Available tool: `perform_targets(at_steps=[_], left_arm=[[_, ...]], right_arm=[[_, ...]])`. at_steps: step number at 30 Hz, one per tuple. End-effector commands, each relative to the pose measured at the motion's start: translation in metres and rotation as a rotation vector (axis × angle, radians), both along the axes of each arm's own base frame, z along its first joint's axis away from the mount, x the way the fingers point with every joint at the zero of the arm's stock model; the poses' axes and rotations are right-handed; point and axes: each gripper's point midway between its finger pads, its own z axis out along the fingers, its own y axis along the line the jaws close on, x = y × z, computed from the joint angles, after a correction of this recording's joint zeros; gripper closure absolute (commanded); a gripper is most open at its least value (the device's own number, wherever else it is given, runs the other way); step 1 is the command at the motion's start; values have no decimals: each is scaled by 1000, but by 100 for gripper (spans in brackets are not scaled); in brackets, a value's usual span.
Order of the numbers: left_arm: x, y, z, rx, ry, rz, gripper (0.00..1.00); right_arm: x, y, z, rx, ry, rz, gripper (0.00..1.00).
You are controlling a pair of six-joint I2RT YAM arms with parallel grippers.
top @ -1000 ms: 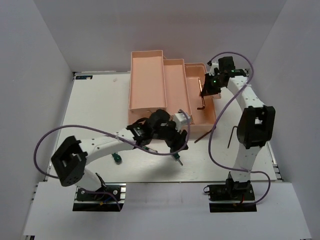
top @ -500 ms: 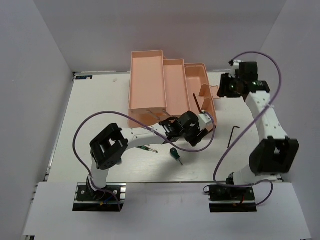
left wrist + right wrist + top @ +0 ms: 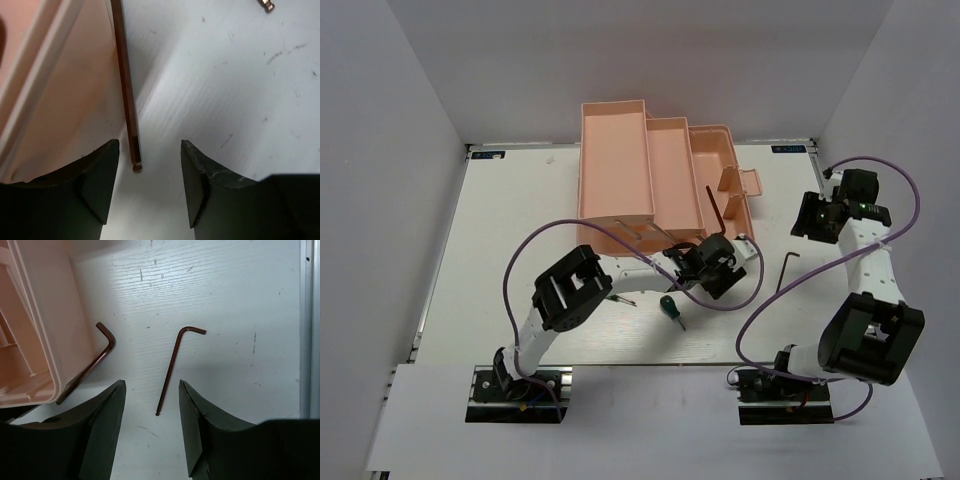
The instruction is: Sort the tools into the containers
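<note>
The peach-pink toolbox [image 3: 650, 170] stands open at the table's far middle. One hex key [image 3: 718, 215] lies at its right end; in the left wrist view its shaft [image 3: 125, 85] runs along the pink wall [image 3: 55, 100], its end just ahead of my open, empty left gripper [image 3: 150, 185], which sits at the box's front right corner [image 3: 720, 265]. Another hex key [image 3: 785, 270] lies on the table; in the right wrist view it [image 3: 172, 370] is straight ahead of my open, empty right gripper [image 3: 152, 425]. One green-handled screwdriver [image 3: 669, 307] lies near the left arm.
The right wrist view also shows the first hex key [image 3: 92, 365] against the toolbox [image 3: 35, 340] and the table's metal edge rail [image 3: 307, 325] on the right. The right gripper [image 3: 815, 215] hovers right of the box. A slim screwdriver [image 3: 623, 299] shows partly by the left arm.
The left gripper has moved right to the toolbox's front right corner, leaving the green screwdriver on the table. The right gripper has swung from over the toolbox out to the right.
</note>
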Motion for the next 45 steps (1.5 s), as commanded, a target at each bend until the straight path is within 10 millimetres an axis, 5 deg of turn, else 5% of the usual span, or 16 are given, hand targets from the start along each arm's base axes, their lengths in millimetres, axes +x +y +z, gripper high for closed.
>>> perform_targets(at_steps=[1, 11, 16, 24, 26, 30, 38, 45], left_arm=[[18, -11, 14, -16, -54, 61, 38], [26, -4, -20, 98, -86, 150, 45], [18, 5, -31, 120, -56, 141, 76], [-23, 1, -35, 134, 16, 42, 89], [-29, 1, -32, 137, 16, 33, 100], [-38, 6, -4, 84, 9, 35, 100], [-43, -7, 89, -114, -23, 0, 100], [-48, -10, 120, -185, -11, -44, 100]], right_arm=[[-8, 3, 4, 49, -33, 8, 47], [-25, 3, -22, 123, 9, -10, 48], [-30, 1, -29, 140, 25, -24, 48], [-44, 1, -44, 151, 101, 8, 38], [-48, 0, -45, 155, 116, 12, 36], [-52, -1, -45, 151, 126, 20, 36], [-58, -1, -50, 162, 141, 12, 36], [-59, -1, -54, 171, 146, 10, 36]])
